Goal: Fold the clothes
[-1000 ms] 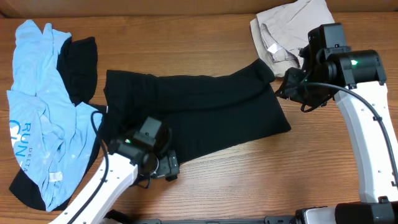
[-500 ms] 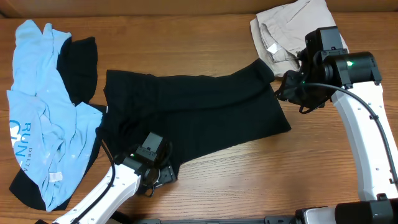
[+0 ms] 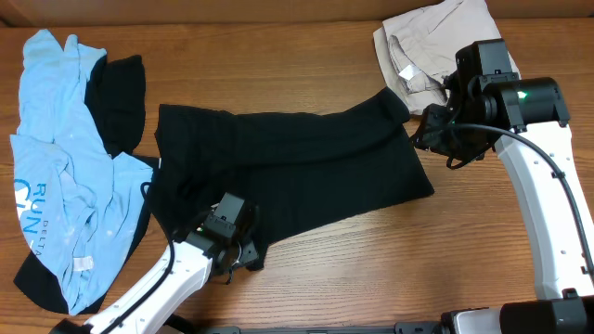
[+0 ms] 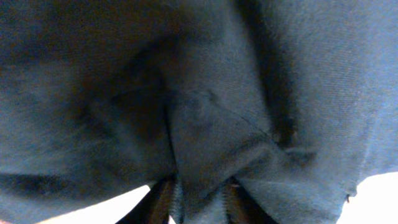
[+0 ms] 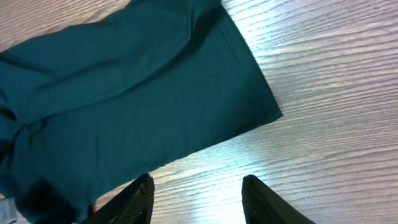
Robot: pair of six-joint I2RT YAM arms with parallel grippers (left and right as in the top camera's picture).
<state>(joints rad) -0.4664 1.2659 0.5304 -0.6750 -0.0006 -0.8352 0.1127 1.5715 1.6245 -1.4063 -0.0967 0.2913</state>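
Three heaps of clothes lie on the wooden surface (image 3: 371, 269). A large black garment (image 3: 316, 162) is spread across the middle. A light blue T-shirt (image 3: 56, 176) lies at the left, beside and partly over another dark piece (image 3: 116, 97). Beige pieces (image 3: 422, 42) sit at the far right corner. The left end effector (image 3: 243, 255) sits at the black garment's near left edge, fingers narrowed onto a fold of cloth. The right end effector (image 3: 432, 130) hovers at the garment's right end, just beside the beige pieces, jaws apart and holding nothing.
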